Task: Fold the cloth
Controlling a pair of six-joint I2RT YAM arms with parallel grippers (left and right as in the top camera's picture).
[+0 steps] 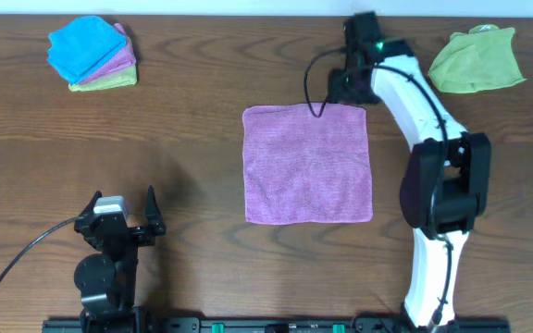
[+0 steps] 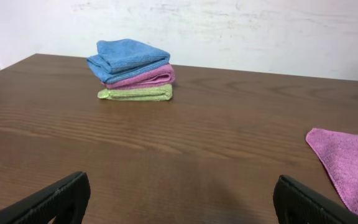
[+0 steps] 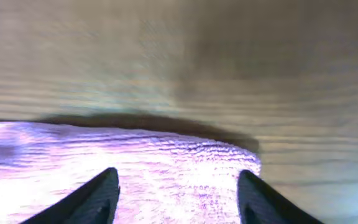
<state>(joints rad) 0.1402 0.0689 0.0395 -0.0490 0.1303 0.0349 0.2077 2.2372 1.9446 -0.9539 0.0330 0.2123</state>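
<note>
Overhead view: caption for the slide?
Purple cloth lies flat; right gripper at its far right corner, left gripper open, well clear.

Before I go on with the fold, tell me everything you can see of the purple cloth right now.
The purple cloth is a lilac towel with a fuzzy, microfiber-like surface. It is roughly square and lies spread flat and unfolded on the wooden table, near its middle, with slightly wavy edges. No tag shows in these views. The right gripper sits over its far right corner with jaws apart; whether the fingers touch the fabric I cannot tell.
</note>
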